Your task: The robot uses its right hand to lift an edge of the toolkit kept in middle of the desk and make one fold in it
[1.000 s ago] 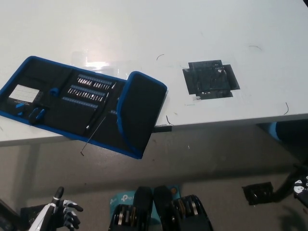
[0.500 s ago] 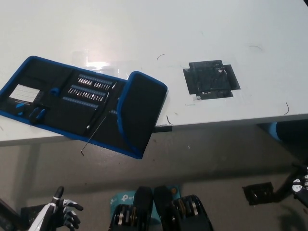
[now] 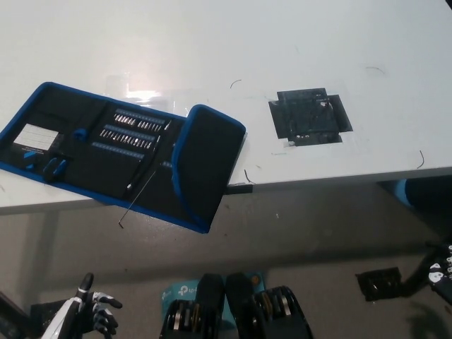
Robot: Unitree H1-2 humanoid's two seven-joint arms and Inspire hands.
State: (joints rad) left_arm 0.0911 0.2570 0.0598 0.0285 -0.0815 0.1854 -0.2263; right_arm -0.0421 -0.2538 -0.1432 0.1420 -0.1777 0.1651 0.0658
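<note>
Toolkit (image 3: 120, 152) overhangs desk (image 3: 282, 42) front edge; may slide off. Right hand (image 3: 441, 272) low, grip unclear; left hand (image 3: 95, 314) open, empty.

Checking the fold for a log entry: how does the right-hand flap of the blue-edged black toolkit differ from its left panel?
On the blue-edged black toolkit, the right-hand flap is folded over and shows only plain black fabric; the left panel lies open, showing a white card and small tools. The flap sticks out past the white desk's front edge; the left panel rests fully on it. Both have blue trim. Neither the white left hand nor the black right hand touches them.
</note>
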